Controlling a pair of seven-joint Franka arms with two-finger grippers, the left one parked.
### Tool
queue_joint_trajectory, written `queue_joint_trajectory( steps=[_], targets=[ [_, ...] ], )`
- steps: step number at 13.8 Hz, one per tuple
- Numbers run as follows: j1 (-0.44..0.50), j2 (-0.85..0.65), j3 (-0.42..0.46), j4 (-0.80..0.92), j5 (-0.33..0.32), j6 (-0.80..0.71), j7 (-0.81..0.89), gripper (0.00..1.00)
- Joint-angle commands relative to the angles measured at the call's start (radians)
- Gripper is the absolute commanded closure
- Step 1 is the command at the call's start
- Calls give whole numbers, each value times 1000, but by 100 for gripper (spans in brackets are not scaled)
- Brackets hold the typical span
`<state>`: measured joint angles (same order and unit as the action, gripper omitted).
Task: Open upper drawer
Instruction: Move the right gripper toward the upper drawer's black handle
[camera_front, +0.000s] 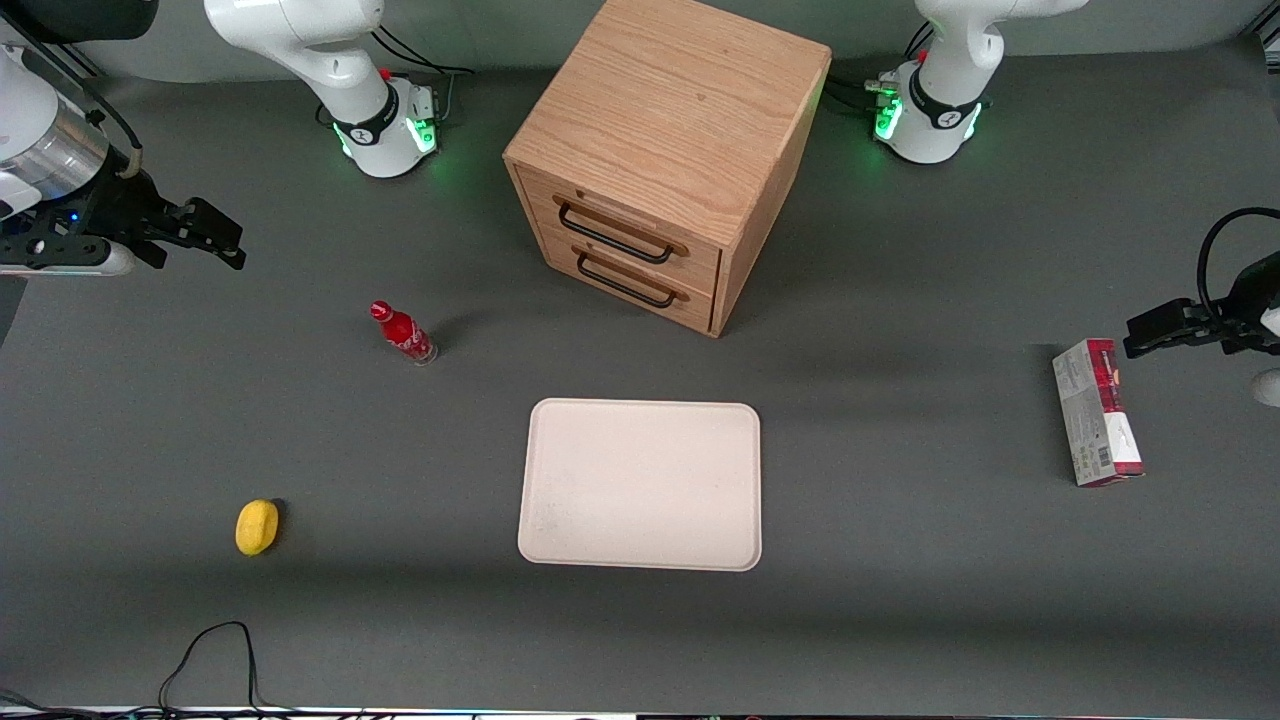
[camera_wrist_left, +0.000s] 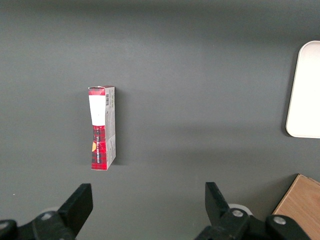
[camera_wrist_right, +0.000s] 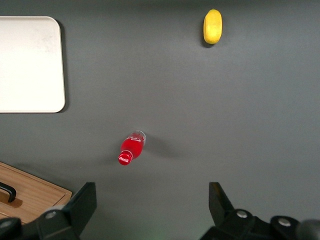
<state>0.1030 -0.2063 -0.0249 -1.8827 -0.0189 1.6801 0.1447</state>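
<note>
The light oak cabinet (camera_front: 670, 120) stands at the back middle of the table. Its upper drawer (camera_front: 700, 262) is closed, with a long black wire handle (camera_front: 612, 235). The lower twin drawer (camera_front: 690, 305) under it is closed too. My gripper (camera_front: 232, 240) hangs open and empty above the table toward the working arm's end, well away from the cabinet. In the right wrist view the gripper (camera_wrist_right: 152, 205) has its fingers spread wide over bare table, and a corner of the cabinet (camera_wrist_right: 35, 197) with a bit of black handle (camera_wrist_right: 7, 192) shows.
A red bottle (camera_front: 403, 333) stands between the gripper and the cabinet; it also shows in the right wrist view (camera_wrist_right: 131, 148). A yellow lemon (camera_front: 257, 526) and a white tray (camera_front: 640, 484) lie nearer the front camera. A red-grey box (camera_front: 1096, 412) lies toward the parked arm's end.
</note>
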Motion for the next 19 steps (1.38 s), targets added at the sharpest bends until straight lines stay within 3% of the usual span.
queue_joint_trajectory(
  steps=[1,3,6,8,11,16,19],
  targets=[
    [-9,25,10,28,0,-25,23,0],
    [-6,57,19,59,16,-25,24,0],
    [-6,126,162,106,66,-17,0,0],
    [0,168,268,151,112,-25,-148,0],
    [1,270,451,278,114,-25,-215,0],
    [34,442,629,339,117,-10,-241,0],
    [41,531,692,338,113,70,-260,0]
  ],
)
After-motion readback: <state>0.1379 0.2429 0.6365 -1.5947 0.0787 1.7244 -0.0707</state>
